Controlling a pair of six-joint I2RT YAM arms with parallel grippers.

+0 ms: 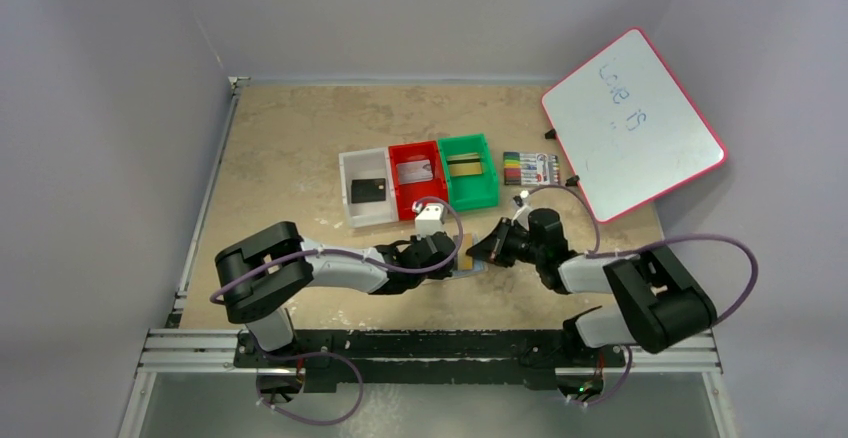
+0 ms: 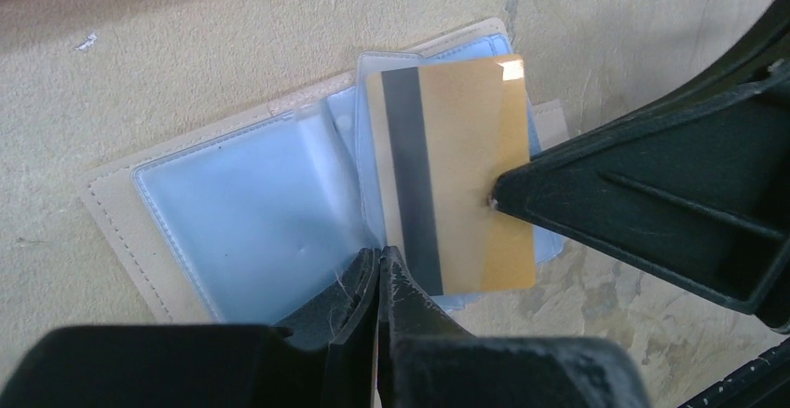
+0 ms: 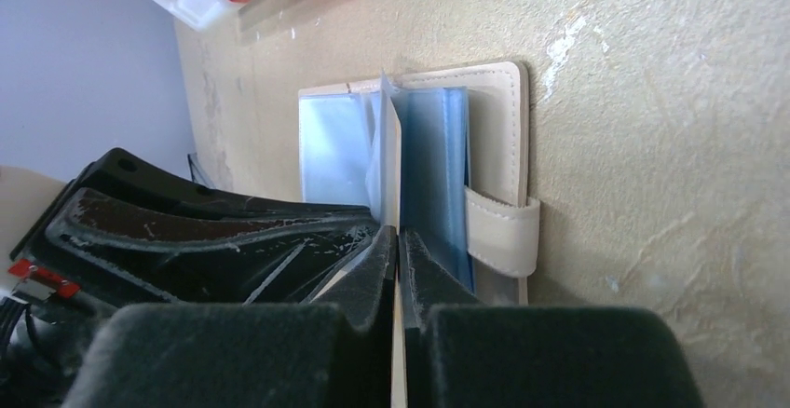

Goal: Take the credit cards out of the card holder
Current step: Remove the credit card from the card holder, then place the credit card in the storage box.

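Gold card (image 2: 456, 175), mid-frame, is pinched by the right claw (image 3: 398, 236). If the closed left claw (image 2: 380, 259) slips off the card holder (image 2: 233, 212), the holder likely drags along.

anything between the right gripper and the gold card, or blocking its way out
Nothing visible: the right gripper is shut on the black-striped gold card, still mostly inside a pocket of the tan folding card holder, which the left gripper pinches.
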